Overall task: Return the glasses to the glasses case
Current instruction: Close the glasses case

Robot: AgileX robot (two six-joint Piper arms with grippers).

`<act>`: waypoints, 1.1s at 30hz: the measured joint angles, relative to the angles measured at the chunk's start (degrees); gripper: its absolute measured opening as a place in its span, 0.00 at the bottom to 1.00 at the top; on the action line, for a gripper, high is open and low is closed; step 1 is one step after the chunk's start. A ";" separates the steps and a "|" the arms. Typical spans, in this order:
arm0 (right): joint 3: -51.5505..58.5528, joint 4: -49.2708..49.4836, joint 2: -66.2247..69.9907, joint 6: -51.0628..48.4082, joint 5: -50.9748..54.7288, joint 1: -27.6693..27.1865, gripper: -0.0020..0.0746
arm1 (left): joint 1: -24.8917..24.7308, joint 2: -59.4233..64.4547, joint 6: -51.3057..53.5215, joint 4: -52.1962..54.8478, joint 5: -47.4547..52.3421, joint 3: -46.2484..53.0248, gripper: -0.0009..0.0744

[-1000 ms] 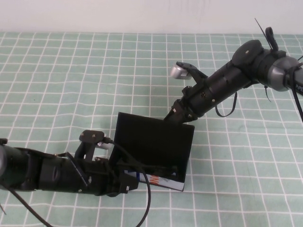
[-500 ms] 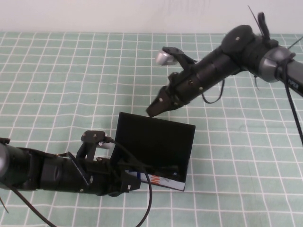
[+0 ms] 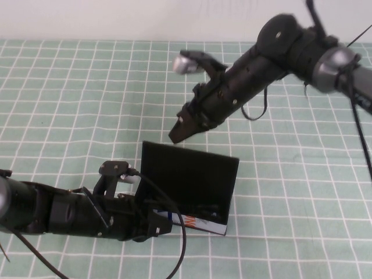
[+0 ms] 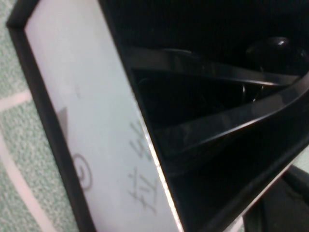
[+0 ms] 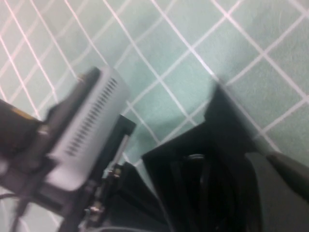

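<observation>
Glasses (image 4: 212, 130): we see them lying inside the glasses case, dark temple arms crossing its black interior in the left wrist view; in the high view only a dark sliver (image 3: 206, 210) shows near the case's front edge.

Glasses case (image 3: 192, 180): our landmark, a black box resting on the green checked tablecloth (image 3: 70, 93). Its flap lid stands raised and tilted, hiding most of the inside from the high camera. The white side strip (image 3: 200, 222) with blue and orange print faces the robot's side.

Case from the right wrist: we see its black corner and open interior (image 5: 203, 159) on the cloth, something dark inside, too blurred to name.

Left gripper (image 3: 160, 224): low on the cloth at the case's front left corner, right against the white strip. We cannot tell whether its fingers are apart or together; the dark body hides them. The left wrist view shows only a dark bit of it beside the case's white panel (image 4: 91, 130).

Right gripper (image 3: 177, 132): in the air just behind the lid's far edge, tip pointing down toward the case, not touching it. We judge the fingers drawn together into one dark point, holding nothing.

Left arm camera (image 5: 84, 128): we see its grey vented housing beside the case.
</observation>
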 joint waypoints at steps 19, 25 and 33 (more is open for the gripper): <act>7.32 -1.47 -1.81 3.74 -9.43 -2.56 0.01 | 0.00 0.00 0.11 0.00 0.00 0.00 0.00; 7.32 -0.67 0.57 3.74 -4.78 -3.16 0.01 | 0.00 0.00 0.11 0.00 0.00 0.00 0.00; 7.53 5.09 0.65 2.25 -0.67 -2.95 0.01 | 0.00 0.00 0.20 0.00 0.00 0.00 0.00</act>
